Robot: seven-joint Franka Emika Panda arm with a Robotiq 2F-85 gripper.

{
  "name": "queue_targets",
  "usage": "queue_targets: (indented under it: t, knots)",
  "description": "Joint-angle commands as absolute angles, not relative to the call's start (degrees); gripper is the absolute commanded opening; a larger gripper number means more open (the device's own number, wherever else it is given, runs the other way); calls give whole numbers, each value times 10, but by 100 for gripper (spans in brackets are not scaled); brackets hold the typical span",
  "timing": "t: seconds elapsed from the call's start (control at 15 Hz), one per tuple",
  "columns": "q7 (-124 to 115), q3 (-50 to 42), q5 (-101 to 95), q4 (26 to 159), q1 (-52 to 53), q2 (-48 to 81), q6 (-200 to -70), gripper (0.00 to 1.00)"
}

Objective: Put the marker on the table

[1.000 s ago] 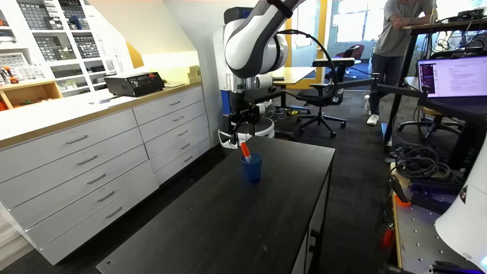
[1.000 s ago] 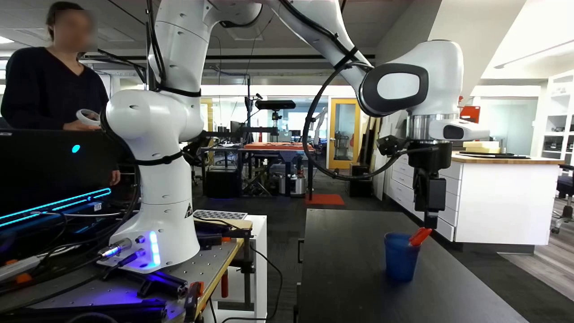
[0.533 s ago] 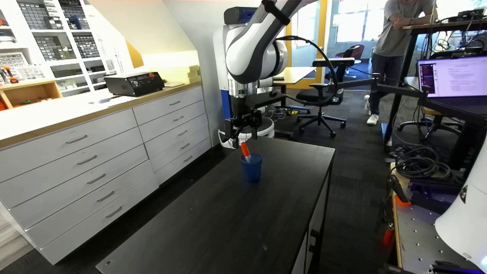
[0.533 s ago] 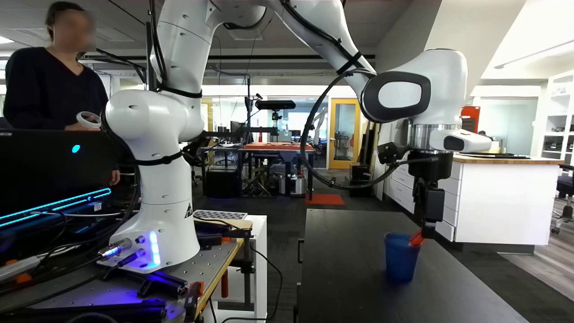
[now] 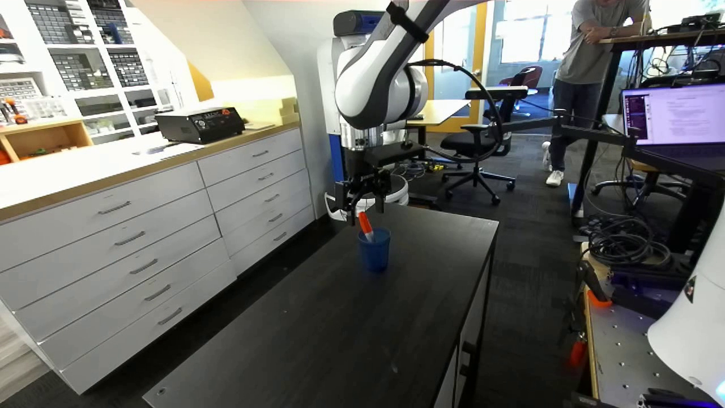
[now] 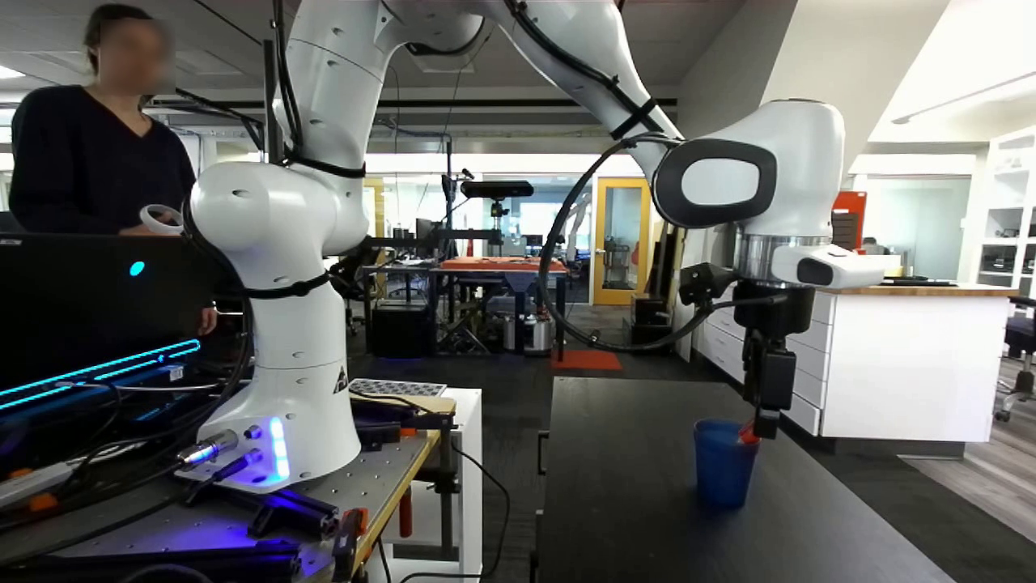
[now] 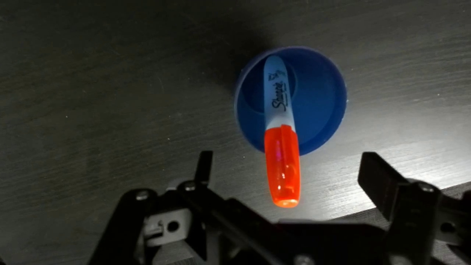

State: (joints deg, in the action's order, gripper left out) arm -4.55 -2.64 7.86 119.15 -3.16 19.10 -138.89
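The marker has a white body and an orange-red cap. It leans inside the small blue cup, cap end sticking out over the rim. Marker and cup show in an exterior view; in an exterior view the marker's cap is partly hidden by a finger. The cup stands upright on the black table. My gripper is open, its fingers wide apart on either side of the cap. No contact with the cap shows in the wrist view. In an exterior view the gripper is just above the cup's rim.
White drawer cabinets stand along one side of the table. The robot's base stands on a separate metal bench. A table edge lies close below the cup in the wrist view. A person stands behind a monitor.
My gripper has moved down over the second, with its fingertips now at the height of the marker's cap. The marker and the cup have not moved.
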Motion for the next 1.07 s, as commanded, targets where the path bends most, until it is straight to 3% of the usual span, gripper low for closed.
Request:
queue_targets:
  t: [0.0,0.4,0.47,0.6,1.0]
  knots:
    - [-32,-21,94,1180,-41,198,-1377,100]
    - [-33,-21,95,1177,-41,205,-1376,97]
    - [-34,-21,96,1176,-41,206,-1376,74]
    - [-34,-21,95,1174,-41,206,-1377,69]
    - [-32,-19,96,1169,-40,205,-1377,31]
